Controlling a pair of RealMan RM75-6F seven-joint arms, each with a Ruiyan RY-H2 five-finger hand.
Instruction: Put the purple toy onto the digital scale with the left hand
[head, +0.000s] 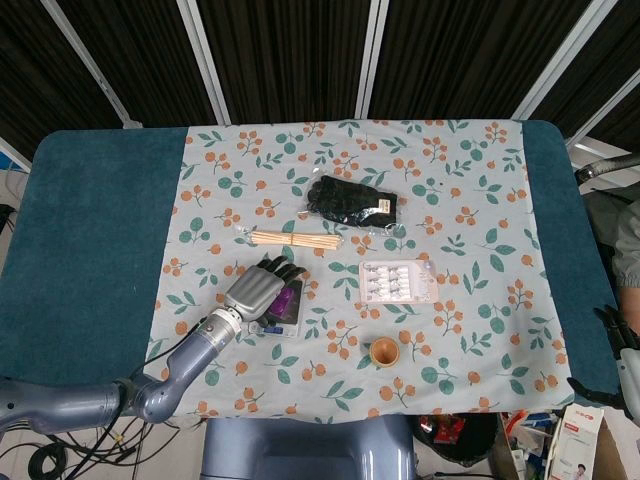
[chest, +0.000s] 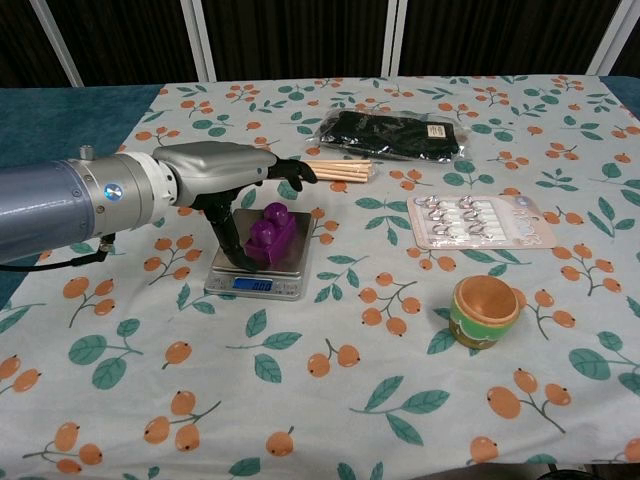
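Observation:
The purple toy (chest: 268, 234) (head: 288, 298) sits upright on the platform of the silver digital scale (chest: 252, 284) (head: 276, 326). My left hand (chest: 215, 170) (head: 255, 290) hovers over the scale's left half. Its fingers (chest: 290, 170) stretch out above the toy without touching it, and the thumb points down beside the toy's left side. My right hand (head: 612, 350) shows only at the far right edge of the head view, off the table, fingers apart and holding nothing.
Behind the scale lies a bundle of wooden sticks (chest: 335, 170) (head: 295, 240), and further back a bag of black gloves (chest: 395, 135) (head: 352, 203). A blister pack (chest: 480, 220) (head: 398, 281) and a small wooden cup (chest: 485, 310) (head: 384, 352) sit right of the scale.

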